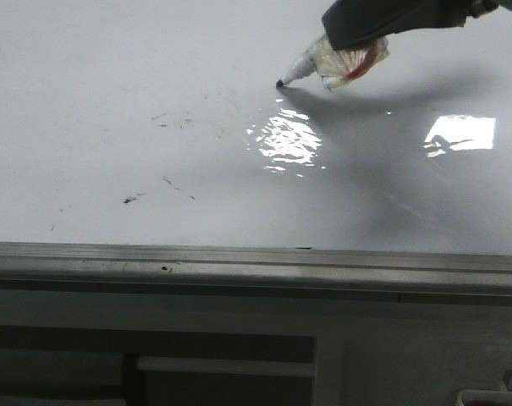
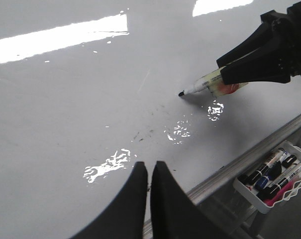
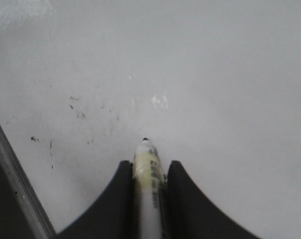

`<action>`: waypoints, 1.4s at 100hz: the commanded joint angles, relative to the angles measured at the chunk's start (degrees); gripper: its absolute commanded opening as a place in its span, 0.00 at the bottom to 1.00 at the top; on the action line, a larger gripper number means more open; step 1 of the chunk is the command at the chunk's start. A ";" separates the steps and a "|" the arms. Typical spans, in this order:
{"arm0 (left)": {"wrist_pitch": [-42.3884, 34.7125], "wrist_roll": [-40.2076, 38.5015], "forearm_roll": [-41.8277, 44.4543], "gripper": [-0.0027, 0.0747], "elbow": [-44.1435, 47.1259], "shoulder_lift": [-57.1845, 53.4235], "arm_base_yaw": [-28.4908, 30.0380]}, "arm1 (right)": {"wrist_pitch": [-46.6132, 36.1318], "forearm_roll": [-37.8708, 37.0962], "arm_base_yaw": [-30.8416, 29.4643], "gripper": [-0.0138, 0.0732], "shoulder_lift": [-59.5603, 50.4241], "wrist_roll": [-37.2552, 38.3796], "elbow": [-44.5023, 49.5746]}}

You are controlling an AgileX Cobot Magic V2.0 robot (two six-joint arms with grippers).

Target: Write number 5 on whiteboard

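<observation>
The whiteboard [image 1: 112,93] is a glossy white board with faint dark smudges and bright glare. No number 5 shows on it; only small scuffs. My right gripper [image 1: 357,46] is shut on a white marker [image 1: 323,63] wrapped in yellowish tape, its black tip touching or just above the board just right of the middle. The marker also shows in the left wrist view [image 2: 210,84] and the right wrist view [image 3: 149,179], between the right gripper's [image 3: 149,167] fingers. My left gripper [image 2: 149,169] is shut and empty above the board's near edge.
A grey metal rail [image 1: 256,262] runs along the board's near edge. A white wire tray [image 2: 269,181] with several spare markers hangs beyond the rail [image 2: 250,159]. Glare patches [image 1: 459,134] lie on the board's right half.
</observation>
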 commanded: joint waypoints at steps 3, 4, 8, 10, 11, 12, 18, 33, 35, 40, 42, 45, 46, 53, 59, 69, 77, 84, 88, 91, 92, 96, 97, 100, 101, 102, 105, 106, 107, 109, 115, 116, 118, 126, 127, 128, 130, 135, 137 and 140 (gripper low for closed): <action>-3.61 -0.69 -2.43 0.01 -1.40 0.09 0.08 | -1.87 0.21 -0.71 0.09 -0.12 -0.14 -2.07; -3.61 -0.69 -2.47 0.01 -1.40 0.09 0.08 | -1.83 0.21 -0.71 0.09 -0.12 -0.14 -2.07; -3.61 -0.69 -2.76 0.01 -1.40 0.09 0.08 | -1.44 0.21 -0.71 0.09 -0.03 -0.14 -2.07; -3.61 -0.69 -2.94 0.01 -1.40 0.09 0.08 | -1.33 0.21 -0.71 0.09 0.12 -0.01 -1.95; -3.61 -0.69 -2.89 0.01 -1.40 0.09 0.08 | -1.32 0.21 -0.71 0.09 0.12 0.13 -1.95; -3.61 -0.69 -3.07 0.01 -1.40 0.09 0.08 | -1.14 0.21 -0.71 0.09 0.12 0.13 -1.81; -3.50 -0.69 -3.45 0.01 -1.40 0.09 0.08 | 0.04 0.21 -0.71 0.10 0.23 0.58 -1.25; -3.28 -0.69 -3.45 0.01 -1.40 0.09 0.08 | 2.66 0.32 -0.26 0.11 0.48 3.35 1.22; -3.28 -0.69 -3.45 0.01 -1.40 0.09 0.08 | 2.66 0.32 -0.05 0.11 0.48 3.44 1.53; -3.28 -0.69 -3.45 0.01 -1.40 0.09 0.08 | 2.54 0.32 0.20 0.11 0.48 3.44 2.04; -3.28 -0.69 -3.45 0.01 -1.40 0.09 0.08 | 2.54 0.32 0.20 0.11 0.48 3.44 2.24; -3.40 -0.69 -3.45 0.01 -1.40 0.09 0.08 | 2.52 0.32 0.20 0.11 0.48 3.44 2.35; -3.40 -0.69 -3.45 0.01 -1.40 0.09 0.08 | 2.51 0.32 0.20 0.11 0.48 3.44 2.45; -3.75 -0.69 -3.45 0.01 -1.40 0.09 0.08 | 1.60 0.21 0.09 0.11 0.48 3.44 2.45; -3.78 -0.69 -3.45 0.01 -1.40 0.09 0.08 | 0.28 0.21 -0.46 0.11 -0.12 3.44 2.45; -3.68 -0.69 -3.45 0.01 -1.40 0.09 0.08 | 0.51 0.21 -2.49 0.11 -1.49 3.44 2.45; -3.68 -0.69 -3.45 0.01 -1.40 0.09 0.08 | 2.23 -0.13 -4.36 0.11 -2.71 3.44 2.45; -3.68 -0.69 -3.56 0.01 -1.40 0.09 0.08 | 4.60 -0.38 -6.68 0.11 -3.47 3.44 2.47; -3.68 -0.69 -3.67 0.01 -1.40 0.09 0.08 | 5.90 -0.49 -7.62 0.11 -3.88 3.44 2.47; -3.68 -0.69 -3.69 0.01 -1.40 0.09 0.08 | 6.96 -0.49 -8.23 0.11 -4.14 3.49 2.58; -3.68 -0.69 -3.69 0.01 -1.40 0.09 0.08 | 7.49 -0.49 -8.48 0.11 -4.12 3.49 2.58; -3.68 -0.69 -3.69 0.01 -1.40 0.09 0.08 | 8.90 -0.49 -8.80 0.11 -4.12 3.61 2.58; -3.68 -0.69 -3.69 0.01 -1.40 0.09 0.08 | 9.41 -0.49 -8.93 0.11 -4.12 3.59 2.58; -3.68 -0.69 -3.69 0.01 -1.40 0.09 0.08 | 10.31 -0.49 -8.93 0.11 -4.12 3.90 2.58; -3.68 -0.69 -3.69 0.01 -1.40 0.09 0.08 | 10.49 -0.49 -8.93 0.11 -4.12 4.01 2.58; -3.68 -0.69 -3.69 0.01 -1.40 0.09 0.08 | 10.95 -0.49 -8.93 0.11 -4.12 4.35 2.58; -3.68 -0.69 -3.69 0.01 -1.40 0.09 0.08 | 11.33 -0.49 -8.93 0.11 -4.12 5.40 2.58; -3.68 -0.69 -3.69 0.01 -1.40 0.09 0.08 | 11.60 -0.49 -8.93 0.11 -4.12 5.71 2.68; -3.68 -0.69 -3.69 0.01 -1.40 0.09 0.08 | 11.74 -0.49 -8.93 0.11 -4.02 6.26 2.67; -3.78 -0.69 -3.69 0.01 -1.40 0.09 0.08 | 12.01 -0.49 -8.93 0.11 -4.01 6.89 2.67; -4.02 -0.69 -3.69 0.01 -1.40 0.09 0.08 | 12.22 -0.37 -8.74 0.11 -3.56 8.05 3.07; -4.02 -0.69 -3.69 0.01 -1.40 0.09 0.08 | 12.22 -0.36 -8.78 0.11 -3.52 8.19 3.04; -4.15 -0.69 -3.69 0.01 -1.40 0.09 0.08 | 12.08 -0.36 -8.44 0.11 -3.20 8.18 3.29; -4.44 -0.69 -3.69 0.01 -1.40 0.09 0.08 | 11.68 -0.28 -6.87 0.11 -1.14 8.18 3.74; -4.53 -0.69 -3.69 0.01 -1.40 0.09 0.08 | 11.48 -0.28 -6.47 0.11 -0.90 8.18 3.74; -4.53 -0.69 -3.69 0.01 -1.40 0.09 0.08 | 11.48 -0.28 -6.25 0.11 -0.65 8.18 3.74; -4.78 -0.69 -3.69 0.01 -1.40 0.09 0.08 | 11.04 -0.28 -5.55 0.11 0.08 8.18 3.74; -5.08 -0.69 -3.69 0.01 -1.40 0.09 0.08 | 8.99 -0.24 -3.63 0.11 1.85 8.18 3.74; -5.22 -0.69 -3.69 0.01 -1.40 0.09 0.08 | 7.78 -0.24 -2.77 0.11 2.58 8.18 3.74; -5.22 -0.69 -3.69 0.01 -1.40 0.09 0.08 | 6.20 -0.24 -1.66 0.11 3.68 8.18 3.74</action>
